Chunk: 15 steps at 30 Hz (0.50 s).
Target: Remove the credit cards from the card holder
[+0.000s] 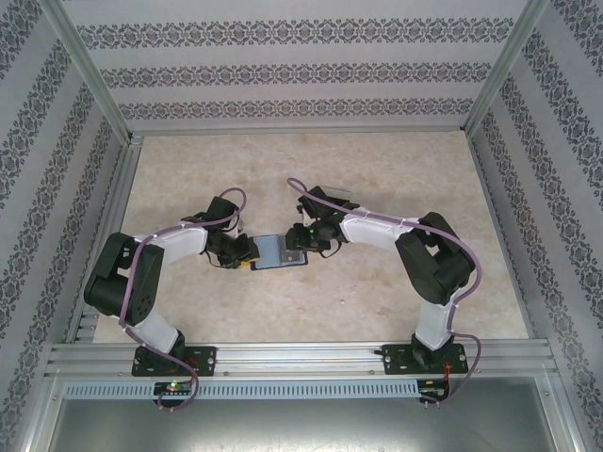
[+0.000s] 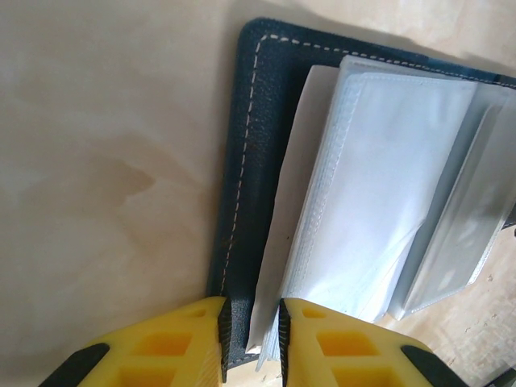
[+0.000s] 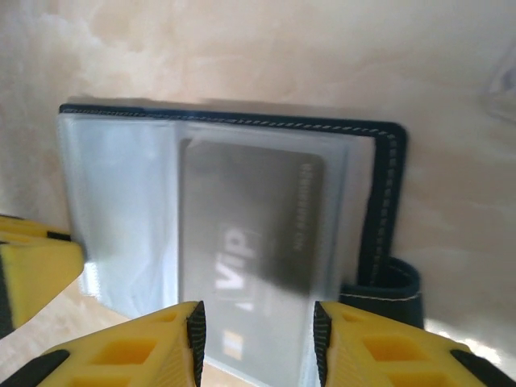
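- Left jaws, at the bottom of the left wrist frame, stand part open over the dark edge of the card holder (image 2: 242, 161), which lies open at the centre of the worktop (image 1: 377, 169).
- Right jaws stand apart, straddling a grey credit card (image 3: 250, 234); the right wrist view reveals its clear sleeve, too small to make out from above.

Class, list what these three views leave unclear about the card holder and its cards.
- Right wrist: the grey card runs off the bottom edge at the right gripper, so the grip is unclear.
- Left wrist: cloudy sleeves hide whether more cards sit inside.
- Top: the card holder is too small to count cards.
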Each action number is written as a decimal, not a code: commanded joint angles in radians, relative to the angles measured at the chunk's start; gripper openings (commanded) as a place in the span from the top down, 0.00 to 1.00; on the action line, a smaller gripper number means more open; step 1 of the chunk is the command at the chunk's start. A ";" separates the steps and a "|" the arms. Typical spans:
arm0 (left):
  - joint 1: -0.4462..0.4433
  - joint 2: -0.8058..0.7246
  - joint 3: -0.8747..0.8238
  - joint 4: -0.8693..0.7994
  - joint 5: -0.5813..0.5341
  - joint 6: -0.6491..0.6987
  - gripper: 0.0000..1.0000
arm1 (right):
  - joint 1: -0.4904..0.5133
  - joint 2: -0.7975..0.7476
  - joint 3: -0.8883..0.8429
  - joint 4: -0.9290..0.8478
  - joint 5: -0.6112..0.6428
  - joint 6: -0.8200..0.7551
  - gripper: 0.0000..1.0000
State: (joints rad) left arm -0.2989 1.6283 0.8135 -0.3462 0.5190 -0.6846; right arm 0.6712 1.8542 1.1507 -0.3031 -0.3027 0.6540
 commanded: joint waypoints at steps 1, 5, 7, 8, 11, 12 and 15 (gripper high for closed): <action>0.008 0.021 -0.018 0.001 -0.002 0.001 0.74 | 0.002 -0.018 -0.015 -0.018 0.021 -0.024 0.58; 0.008 0.021 -0.018 -0.002 -0.002 0.002 0.74 | 0.007 0.004 -0.012 -0.013 0.014 -0.022 0.57; 0.008 0.021 -0.019 -0.001 -0.002 0.002 0.74 | 0.008 0.014 -0.012 -0.008 0.007 -0.021 0.58; 0.008 0.020 -0.019 -0.002 -0.001 0.003 0.74 | 0.010 0.017 -0.010 -0.005 0.004 -0.021 0.58; 0.008 0.024 -0.016 0.001 0.001 0.002 0.74 | 0.014 0.032 -0.002 -0.006 -0.003 -0.021 0.58; 0.007 0.025 -0.017 0.001 0.001 0.003 0.74 | 0.015 0.037 -0.001 -0.006 -0.006 -0.021 0.58; 0.009 0.025 -0.014 0.001 0.004 0.002 0.74 | 0.018 0.048 0.002 -0.005 -0.007 -0.022 0.57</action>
State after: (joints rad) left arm -0.2989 1.6283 0.8135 -0.3458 0.5190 -0.6849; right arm 0.6769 1.8797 1.1503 -0.3027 -0.3035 0.6483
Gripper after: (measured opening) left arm 0.256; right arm 0.425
